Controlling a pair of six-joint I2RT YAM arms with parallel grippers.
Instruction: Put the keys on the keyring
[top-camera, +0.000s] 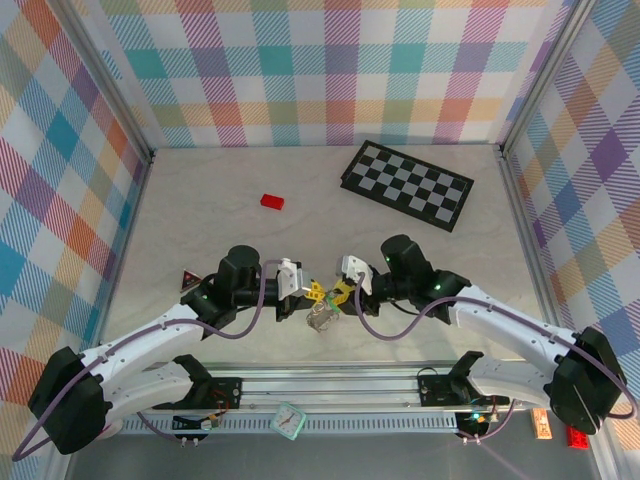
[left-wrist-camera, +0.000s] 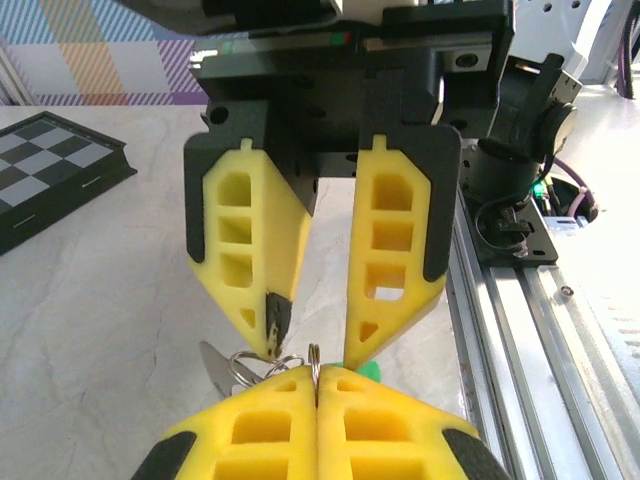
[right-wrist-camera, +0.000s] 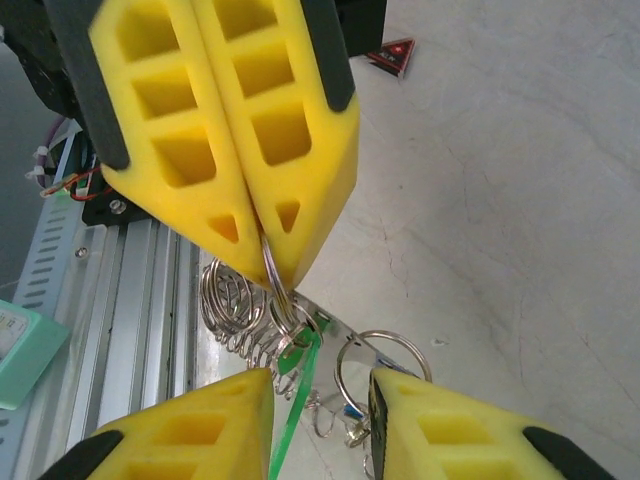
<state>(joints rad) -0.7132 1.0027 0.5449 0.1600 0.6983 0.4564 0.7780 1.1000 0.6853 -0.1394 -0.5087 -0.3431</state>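
My left gripper and right gripper meet tip to tip at the table's near middle, above a small metal bundle. The left gripper is shut on a thin silvery ring of the keyring, held edge-on. From that ring hang coiled wire loops, the green key head with a green strip, and a second ring. A bit of blue key shows lower down. The right gripper is open. Its dark-tipped finger touches the second ring.
A red block lies at mid-table and the checkerboard at the back right. A red-and-black triangle sits beside the left arm. The aluminium rail runs just behind the hanging bundle, with a mint clock on it.
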